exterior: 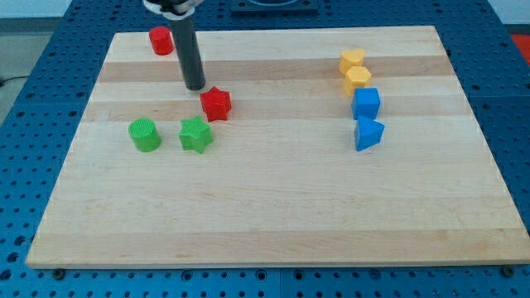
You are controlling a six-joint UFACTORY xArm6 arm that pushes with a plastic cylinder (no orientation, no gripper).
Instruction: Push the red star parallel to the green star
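Note:
The red star lies on the wooden board, left of the middle. The green star lies just below it and slightly to the view's left, a small gap apart. My tip stands just above and to the left of the red star, close to it; whether it touches is not clear. The rod rises to the view's top edge.
A green cylinder sits left of the green star. A red cylinder is at the top left. Two yellow blocks and two blue blocks stand in a column at the right. The board ends on a blue perforated table.

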